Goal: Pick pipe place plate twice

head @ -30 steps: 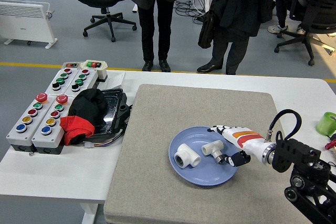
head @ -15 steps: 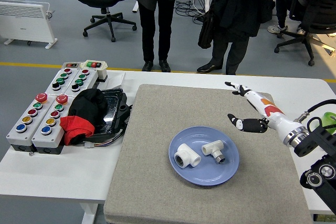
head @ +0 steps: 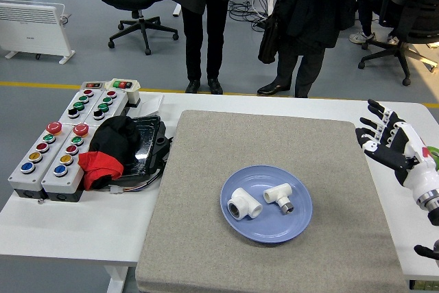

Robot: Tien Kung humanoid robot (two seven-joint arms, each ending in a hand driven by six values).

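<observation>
White bench point(head: 55, 228) under a grey mat point(head: 206, 245). Blue plate point(head: 266, 227) near mat centre, holding two white pipes side by side: elbow point(head: 244, 204) left, tee point(head: 279, 197) right. Right robot hand point(head: 385, 143) raised at far right edge, fingers spread, empty, well apart from plate.

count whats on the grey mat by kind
pipe fittings: 2, an elbow and a tee, both lying on the plate
plate: 1, blue
total: 3
The right hand is open off to the side, holding nothing.
</observation>
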